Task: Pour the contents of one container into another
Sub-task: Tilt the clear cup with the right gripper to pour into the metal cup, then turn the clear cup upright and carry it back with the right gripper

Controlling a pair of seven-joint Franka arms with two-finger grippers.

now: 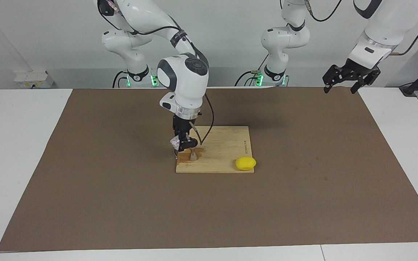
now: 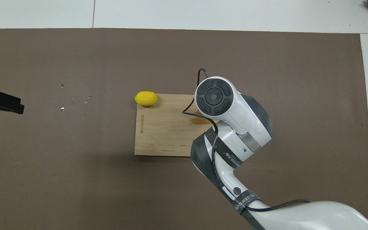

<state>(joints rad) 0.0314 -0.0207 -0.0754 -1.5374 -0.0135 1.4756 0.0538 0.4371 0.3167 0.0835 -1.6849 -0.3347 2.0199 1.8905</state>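
Observation:
My right gripper (image 1: 182, 144) hangs low over the wooden board (image 1: 227, 145), at the corner toward the right arm's end of the table. It is shut on the small clear glass cup (image 1: 175, 142). The steel jigger (image 1: 193, 156) stands upright on the board just below and beside the cup. A dark wet patch (image 2: 200, 120) lies on the wood around it. In the overhead view the right arm's wrist hides both cup and jigger. My left gripper (image 1: 340, 86) waits, open and empty, high over the mat toward the left arm's end.
A yellow lemon (image 1: 245, 163) rests at the board's corner farthest from the robots, toward the left arm's end. A brown mat (image 1: 303, 203) covers the table. Small pale specks (image 2: 62, 108) lie on the mat under the left gripper (image 2: 2, 102).

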